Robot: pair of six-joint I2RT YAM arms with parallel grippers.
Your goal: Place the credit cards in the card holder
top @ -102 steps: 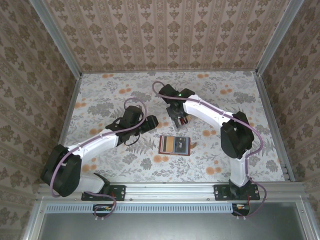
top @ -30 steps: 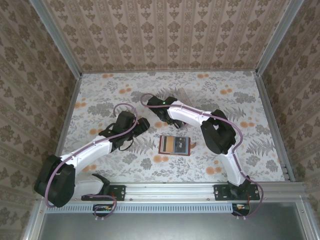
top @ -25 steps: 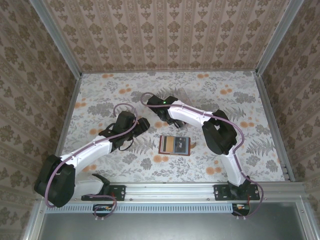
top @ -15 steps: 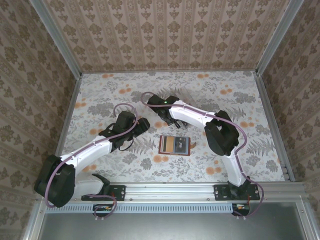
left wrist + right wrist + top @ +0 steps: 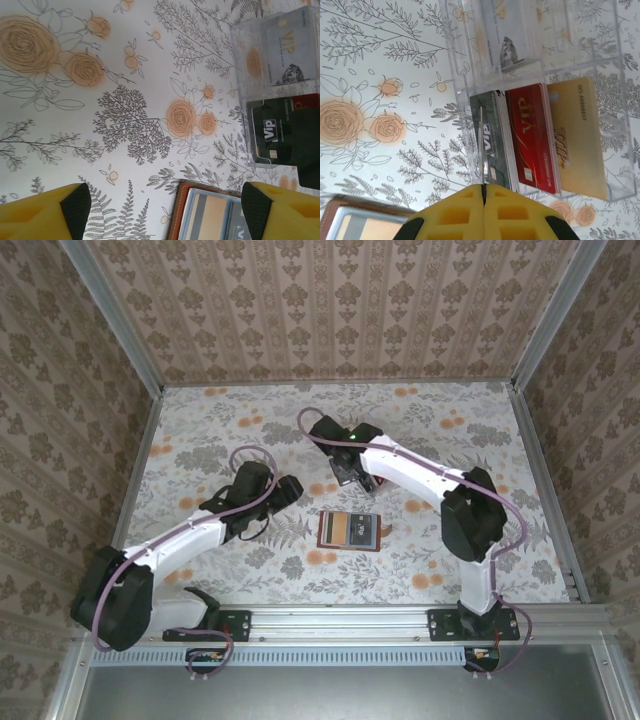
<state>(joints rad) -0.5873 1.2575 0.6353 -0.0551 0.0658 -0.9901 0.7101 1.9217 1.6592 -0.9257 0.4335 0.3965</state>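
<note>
My right gripper [image 5: 483, 186] is shut on a thin credit card [image 5: 482, 145] seen edge-on, held upright above a clear tray [image 5: 457, 75]. In the tray lie a dark grey card [image 5: 495, 137], a red card [image 5: 532, 135], a gold card [image 5: 575, 135] and a pale card [image 5: 507, 40]. The brown card holder [image 5: 349, 530] lies open on the table, near side of the tray, with cards in its slots. My left gripper [image 5: 165, 210] hovers open just left of the card holder [image 5: 210, 215], nothing between its yellow fingers [image 5: 40, 212].
The floral tablecloth [image 5: 220, 440] covers the whole table, walled on three sides. The clear tray [image 5: 242, 90] sits right beyond the card holder, under the right wrist [image 5: 350, 465]. The left gripper [image 5: 290, 488] is close to the right one.
The right gripper has shut on a card at the tray and the right arm has risen and drawn back to the right. The left arm has barely moved.
</note>
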